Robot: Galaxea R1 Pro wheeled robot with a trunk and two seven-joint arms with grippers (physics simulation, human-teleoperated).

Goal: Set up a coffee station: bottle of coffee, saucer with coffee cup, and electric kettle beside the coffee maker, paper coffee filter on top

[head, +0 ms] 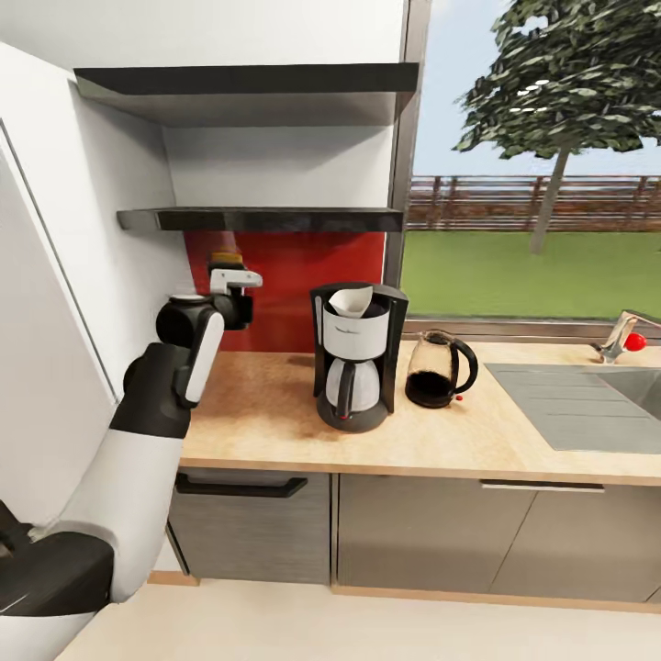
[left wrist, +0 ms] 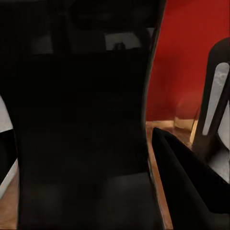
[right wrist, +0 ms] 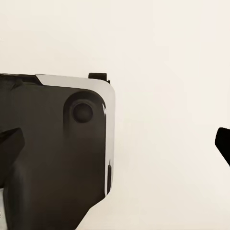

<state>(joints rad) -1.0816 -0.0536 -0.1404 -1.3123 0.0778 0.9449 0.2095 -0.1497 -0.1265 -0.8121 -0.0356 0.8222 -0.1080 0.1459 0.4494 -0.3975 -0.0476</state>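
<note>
Bottle of coffee (head: 224,260): gold-tan lid showing just above the left gripper (head: 229,292), in front of the red backsplash (head: 303,266), below the kitchen shelf (head: 262,218), far-left over the kitchen countertop (head: 275,418). Bottle body is hidden by the wrist in the head view; in the left wrist view a large dark mass sits close to the lens, probably the jar between the fingers. Judged: left claw clamped on the bottle, though the pad contact itself is not visible.

Coffee maker (head: 356,367) stands mid-counter with the paper coffee filter (head: 352,299) already in its top. Electric kettle (head: 439,369) just to its right. Saucer and cup not seen.

Step in hand, as judged: bring the bottle down beside the coffee maker.
- Bare counter lies to the left of the machine; aim there.
- Keep jar upright, lower straight, avoid brushing the machine's side panel.
- Release only once the base rests on the wood.

Right gripper: the right wrist view gives a dark housing against a pale surface; opening cannot be told.
</note>
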